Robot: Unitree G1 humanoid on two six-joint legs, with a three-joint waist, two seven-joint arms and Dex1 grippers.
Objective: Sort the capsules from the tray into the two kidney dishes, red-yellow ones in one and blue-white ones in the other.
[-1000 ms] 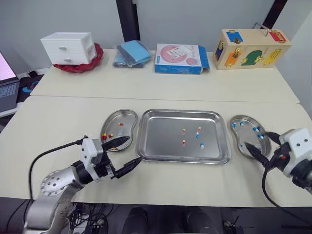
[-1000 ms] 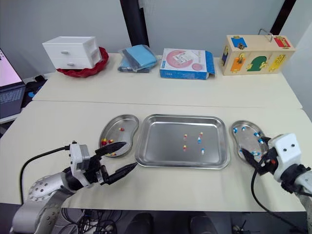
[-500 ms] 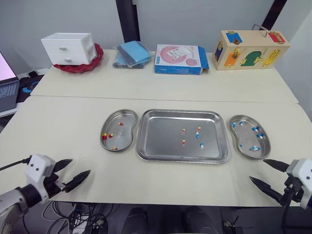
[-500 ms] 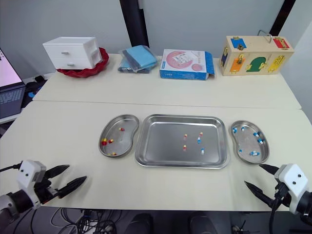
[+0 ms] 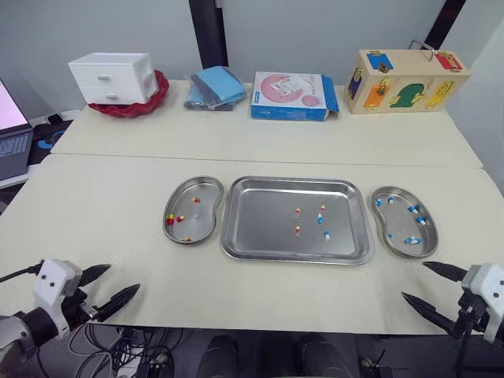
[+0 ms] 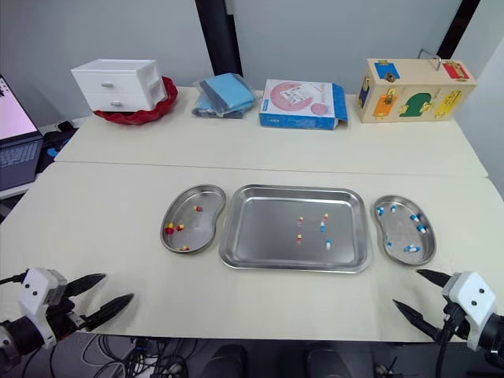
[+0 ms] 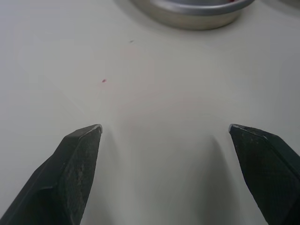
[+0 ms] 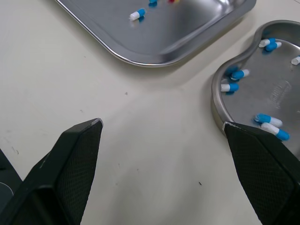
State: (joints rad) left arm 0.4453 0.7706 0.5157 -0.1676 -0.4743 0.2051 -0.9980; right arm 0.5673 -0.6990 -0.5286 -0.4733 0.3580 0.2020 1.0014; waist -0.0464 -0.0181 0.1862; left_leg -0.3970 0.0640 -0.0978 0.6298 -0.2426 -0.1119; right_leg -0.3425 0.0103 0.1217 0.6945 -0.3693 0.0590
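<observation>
The steel tray lies mid-table with three red-yellow capsules and two blue-white capsules in it. Left of it, a kidney dish holds several red-yellow capsules. To the right, a second kidney dish holds several blue-white capsules. My left gripper is open and empty at the table's near left edge, well short of the left dish. My right gripper is open and empty at the near right edge, just short of the right dish.
Along the far table stand a white drawer unit on a red bowl, a folded blue cloth, a blue-pink box and a wooden toy box. A laptop sits at the far left.
Both arms have drawn back from beside the kidney dishes to the table's near edge. Over the last half second they have kept moving, the left faster than the right.
</observation>
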